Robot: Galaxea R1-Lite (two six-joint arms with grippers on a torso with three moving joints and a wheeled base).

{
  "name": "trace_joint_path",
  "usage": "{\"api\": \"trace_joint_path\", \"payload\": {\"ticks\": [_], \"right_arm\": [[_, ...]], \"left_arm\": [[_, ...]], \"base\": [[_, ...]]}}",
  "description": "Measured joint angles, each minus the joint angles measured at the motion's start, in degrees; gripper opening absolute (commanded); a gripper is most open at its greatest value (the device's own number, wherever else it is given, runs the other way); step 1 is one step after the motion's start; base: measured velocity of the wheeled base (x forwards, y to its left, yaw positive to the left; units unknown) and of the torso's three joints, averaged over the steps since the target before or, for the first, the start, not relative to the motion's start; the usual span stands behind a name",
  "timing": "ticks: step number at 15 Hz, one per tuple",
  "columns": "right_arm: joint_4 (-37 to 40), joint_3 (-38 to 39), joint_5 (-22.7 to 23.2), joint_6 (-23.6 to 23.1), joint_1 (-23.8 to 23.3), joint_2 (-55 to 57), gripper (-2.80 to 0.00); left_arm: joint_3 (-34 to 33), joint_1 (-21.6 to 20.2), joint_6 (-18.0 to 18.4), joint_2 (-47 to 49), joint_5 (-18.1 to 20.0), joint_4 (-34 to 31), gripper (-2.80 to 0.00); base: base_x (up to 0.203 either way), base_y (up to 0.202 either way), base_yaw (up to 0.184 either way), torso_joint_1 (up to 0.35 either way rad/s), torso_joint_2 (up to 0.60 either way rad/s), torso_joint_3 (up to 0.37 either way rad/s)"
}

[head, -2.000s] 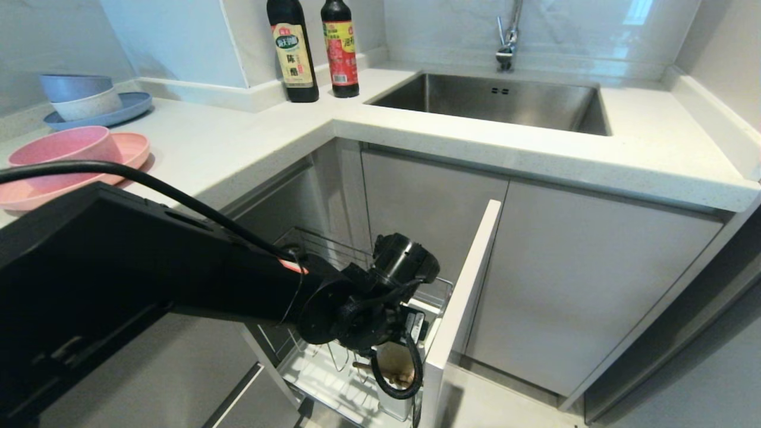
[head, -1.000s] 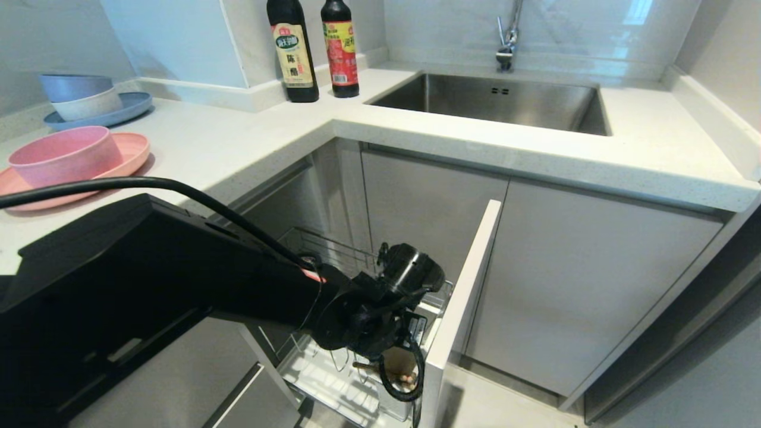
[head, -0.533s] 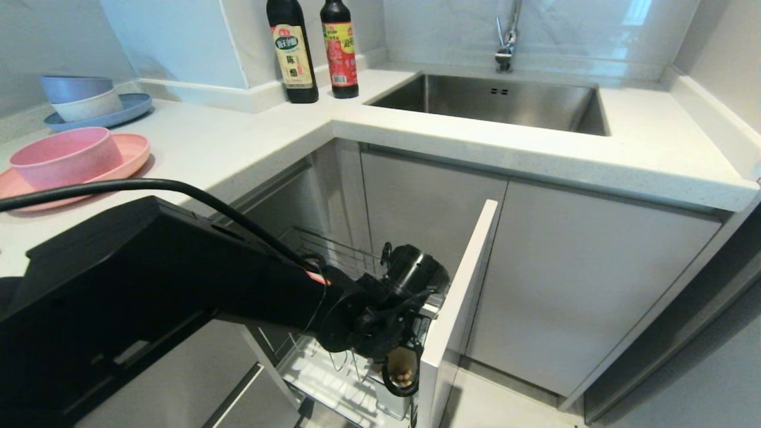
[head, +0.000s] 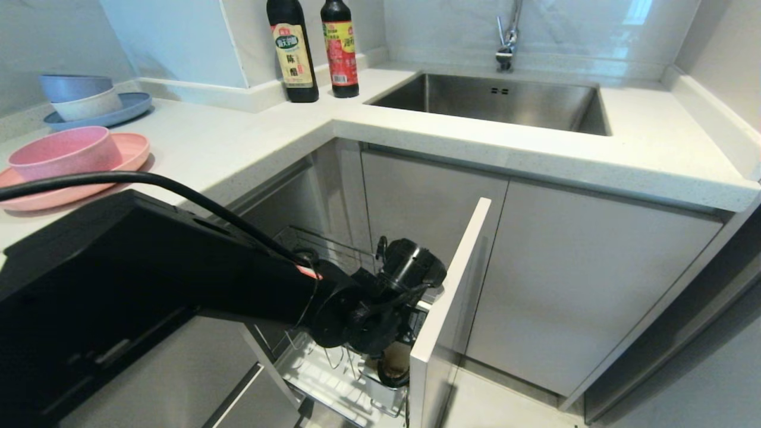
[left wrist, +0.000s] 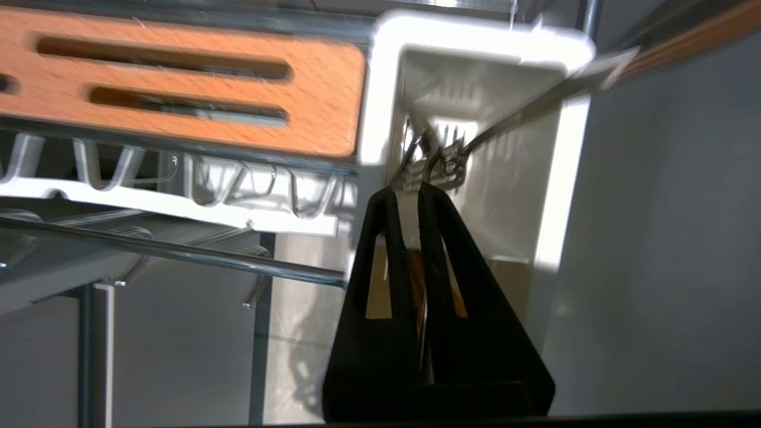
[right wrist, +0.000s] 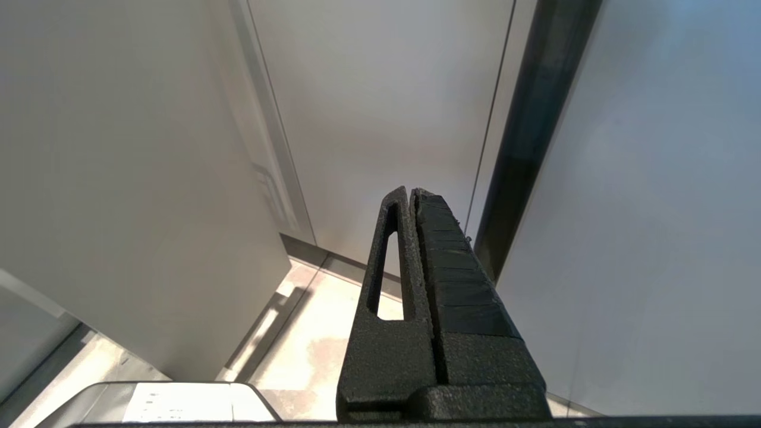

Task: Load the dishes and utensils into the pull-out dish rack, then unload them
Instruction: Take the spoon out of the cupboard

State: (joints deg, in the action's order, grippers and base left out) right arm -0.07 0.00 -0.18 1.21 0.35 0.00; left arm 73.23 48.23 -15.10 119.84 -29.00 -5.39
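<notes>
Looking down from the head, you have:
- Wide shallow matte pink plate (head: 128,151), small matching pink bowl (head: 59,154) sitting on it: on the white counter at nine o'clock, well apart from the rack.
- Blue plate (head: 119,110) stacked with blue and white bowls: ten o'clock, not your concern.
- Chrome wire pull-out dish rack (head: 333,249) on its narrow light-grey cabinet front (head: 452,285): drawn out at six o'clock, your black left arm (head: 178,279) reaching down into it. The wrist hides the fingers.

Left wrist:
- Left gripper (left wrist: 410,191): jaws drawn almost together, a sliver between them, tips at the mouth of the white plastic utensil cup (left wrist: 565,178), beside the slotted bamboo strip (left wrist: 178,89).
- Thin metal fork: leaning in the cup, its tined head near the tips. You cannot tell whether it is pinched. The chopsticks cannot be made out for certain.

Right wrist:
- Right gripper (right wrist: 409,191): fingers pressed together, empty, parked facing plain cabinet panels.

Hazards, as a judgement: if you lift now on a shallow or missed nip, the fork may slide free and drop back; tips this close to the rack wires could snag and jolt the rack.
</notes>
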Motion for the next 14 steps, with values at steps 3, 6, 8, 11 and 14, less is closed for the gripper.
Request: {"api": "trace_joint_path", "payload": {"ticks": [3,6,8,11,14], "right_arm": [[0.0,0.0,0.0,0.0,-0.02,0.0,-2.8],[0.0,0.0,0.0,0.01,-0.02,0.0,-2.8],[0.0,0.0,0.01,0.02,-0.02,0.0,-2.8],[0.0,0.0,0.02,0.02,-0.02,0.0,-2.8],[0.0,0.0,0.0,0.02,-0.02,0.0,-2.8]], "left_arm": [[0.22,0.34,-0.12,-4.45,-0.38,-1.76,-2.8],[1.37,1.0,-1.15,-9.35,-0.12,-7.27,-2.8],[1.93,1.27,-2.0,-12.25,-0.16,-8.76,-2.8],[2.01,1.49,-2.02,-16.17,-0.3,-9.0,-2.8],[2.01,1.54,-2.01,-19.52,-0.32,-9.07,-2.8]], "base": [[0.0,0.0,0.0,0.0,0.0,0.0],[0.0,0.0,0.0,0.0,0.0,0.0],[0.0,0.0,0.0,0.0,0.0,0.0],[0.0,0.0,0.0,0.0,0.0,0.0],[0.0,0.0,0.0,0.0,0.0,0.0]]}}
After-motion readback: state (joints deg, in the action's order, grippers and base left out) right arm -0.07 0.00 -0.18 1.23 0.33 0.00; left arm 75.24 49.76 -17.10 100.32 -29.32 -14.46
